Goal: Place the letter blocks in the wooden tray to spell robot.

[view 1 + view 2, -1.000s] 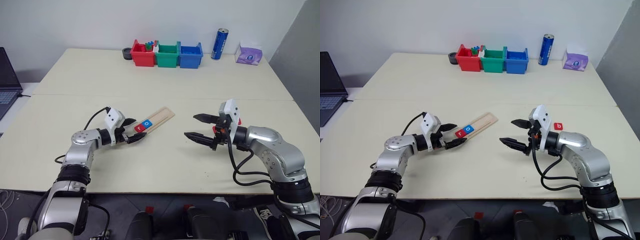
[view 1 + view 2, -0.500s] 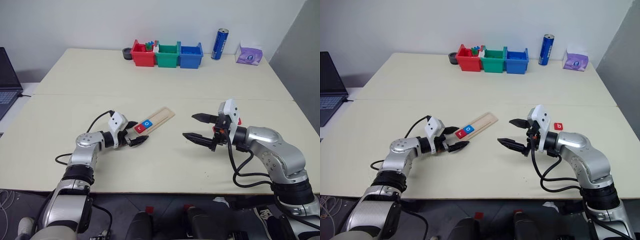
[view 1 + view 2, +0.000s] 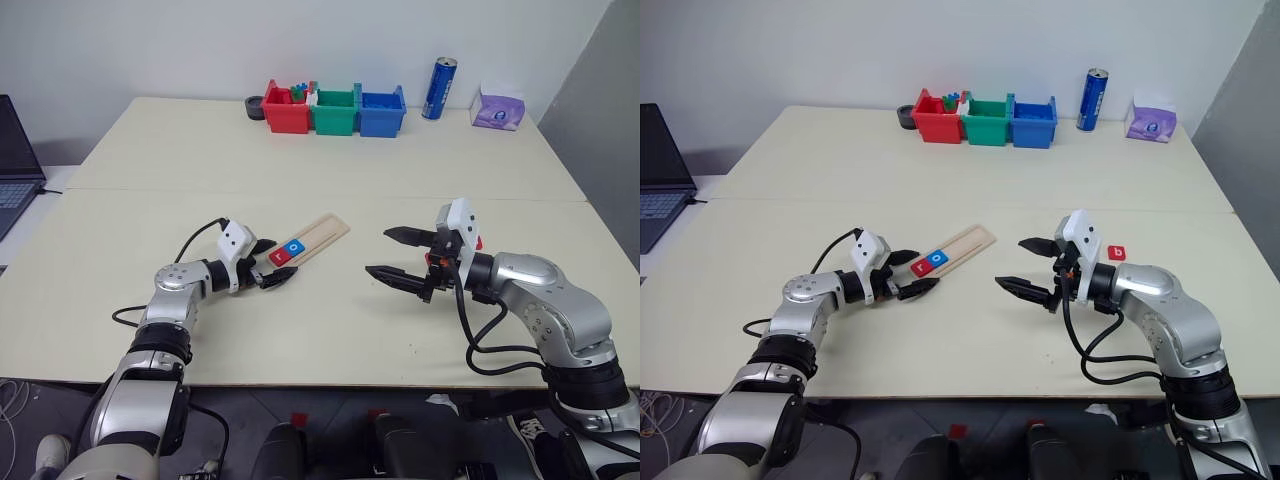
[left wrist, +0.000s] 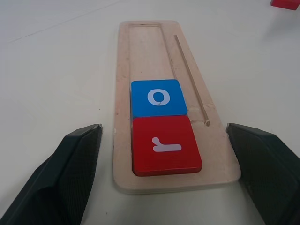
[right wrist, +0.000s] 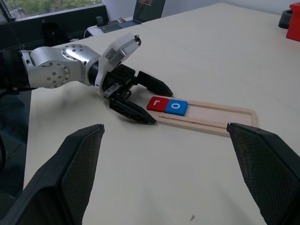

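Observation:
The wooden tray (image 3: 318, 234) lies slanted at mid-table. A red "r" letter block (image 4: 166, 145) and a blue "o" block (image 4: 158, 97) sit side by side in its near end. My left gripper (image 3: 282, 259) is open and low at that end. Its fingers (image 4: 70, 178) stand one on each side of the tray and touch no block. Another red block (image 3: 1118, 253), marked "b", lies on the table behind my right wrist. My right gripper (image 3: 378, 251) hovers open and empty to the right of the tray.
Red (image 3: 285, 110), green (image 3: 334, 112) and blue (image 3: 382, 112) bins stand at the table's back, with a black round object (image 3: 254, 106) beside them. A blue can (image 3: 441, 88) and a tissue pack (image 3: 498, 108) are at the back right. A laptop (image 3: 15, 160) is at the left edge.
My left forearm has sunk a little and its elbow has bent more, while the open gripper stays at the tray's near end. The right arm has not moved.

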`<control>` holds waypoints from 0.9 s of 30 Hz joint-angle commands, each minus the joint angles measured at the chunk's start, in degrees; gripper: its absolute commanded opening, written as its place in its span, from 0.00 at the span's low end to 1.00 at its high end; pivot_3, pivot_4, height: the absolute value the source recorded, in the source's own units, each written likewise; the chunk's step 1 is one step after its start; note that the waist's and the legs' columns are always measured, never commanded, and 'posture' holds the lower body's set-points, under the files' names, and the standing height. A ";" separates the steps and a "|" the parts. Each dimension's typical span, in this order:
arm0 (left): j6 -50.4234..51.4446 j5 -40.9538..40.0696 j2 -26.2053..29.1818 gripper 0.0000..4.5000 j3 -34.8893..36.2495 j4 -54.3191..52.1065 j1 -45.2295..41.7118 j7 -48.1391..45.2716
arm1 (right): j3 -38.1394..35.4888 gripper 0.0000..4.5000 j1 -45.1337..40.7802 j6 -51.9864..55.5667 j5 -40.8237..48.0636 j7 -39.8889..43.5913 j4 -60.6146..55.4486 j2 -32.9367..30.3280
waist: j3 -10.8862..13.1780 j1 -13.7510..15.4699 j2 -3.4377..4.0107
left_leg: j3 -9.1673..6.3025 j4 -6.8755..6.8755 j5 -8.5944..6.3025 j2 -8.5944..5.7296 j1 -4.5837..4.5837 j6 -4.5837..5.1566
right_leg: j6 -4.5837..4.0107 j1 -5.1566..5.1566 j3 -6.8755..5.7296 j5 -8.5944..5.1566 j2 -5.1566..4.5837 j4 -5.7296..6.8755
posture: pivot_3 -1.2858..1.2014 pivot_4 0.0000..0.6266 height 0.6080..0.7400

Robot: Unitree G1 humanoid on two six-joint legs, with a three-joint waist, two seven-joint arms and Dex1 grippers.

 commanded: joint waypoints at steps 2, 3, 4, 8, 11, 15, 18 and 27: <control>-0.57 0.96 0.13 0.91 -0.09 0.68 -0.50 -0.26 | -1.06 1.00 -0.71 -0.77 0.48 0.00 -1.66 -0.49 | 0.00 0.00 0.00 | 0.00 0.00 0.00 0.00 0.00 0.00 | 0.00 0.00 0.00 0.00 0.00 0.00 | 0.52 0.24 1.00; -0.62 0.89 0.11 0.86 0.00 0.69 -0.49 -0.46 | -1.07 1.00 -0.73 -0.80 0.47 0.02 -1.59 -0.49 | 0.00 0.00 0.00 | 0.00 0.00 0.00 0.00 0.00 0.00 | -0.01 0.00 0.00 0.00 0.00 0.00 | 0.52 0.24 1.00; -0.45 0.63 0.08 0.79 0.14 0.60 -0.45 -0.83 | -1.07 1.00 -0.72 -0.82 0.47 0.04 -1.53 -0.51 | 0.00 0.00 0.00 | 0.00 0.00 0.00 0.00 0.00 0.00 | -0.01 0.00 0.00 0.00 0.00 0.00 | 0.52 0.24 1.00; -0.46 0.42 0.06 0.75 0.34 0.56 -0.55 -1.20 | -1.11 1.00 -0.72 -1.04 0.37 0.22 -1.12 -0.59 | 0.00 0.00 0.00 | 0.00 0.00 0.00 0.00 0.00 0.00 | -0.01 0.00 0.00 0.01 0.00 0.00 | 0.52 0.24 1.00; -0.77 0.47 0.04 0.75 0.33 0.54 -0.64 -1.36 | -1.19 1.00 -0.71 -1.11 0.38 0.22 -1.00 -0.60 | 0.00 0.00 0.00 | 0.00 0.00 0.00 0.00 0.00 0.00 | -0.01 0.00 0.00 0.01 0.00 0.00 | 0.52 0.24 1.00; -2.15 0.60 -0.37 0.75 -0.90 -1.49 0.13 -3.70 | -1.33 1.00 -0.62 -1.06 0.49 0.46 -1.08 -0.91 | 0.00 0.00 0.00 | 0.00 0.00 0.00 0.00 0.00 0.00 | -0.02 0.00 0.00 0.01 0.00 0.00 | 0.52 0.24 1.00; -2.82 0.72 -0.42 0.75 -4.28 -6.72 3.10 -10.70 | -0.78 1.00 -0.26 -1.64 0.07 1.84 -1.53 -2.16 | -0.01 0.00 0.01 | 0.02 0.00 0.00 -0.01 -0.01 0.00 | -0.02 0.00 0.01 0.01 0.00 0.00 | 0.52 0.24 1.00; -3.52 -0.66 4.38 0.75 -7.75 -13.29 4.69 -25.10 | 0.07 1.00 2.57 -2.06 1.06 6.47 -5.06 -6.40 | -0.01 0.02 0.01 | 0.00 0.00 0.00 0.01 0.00 0.00 | -0.02 0.01 -0.01 0.01 0.02 0.00 | 0.52 0.24 1.00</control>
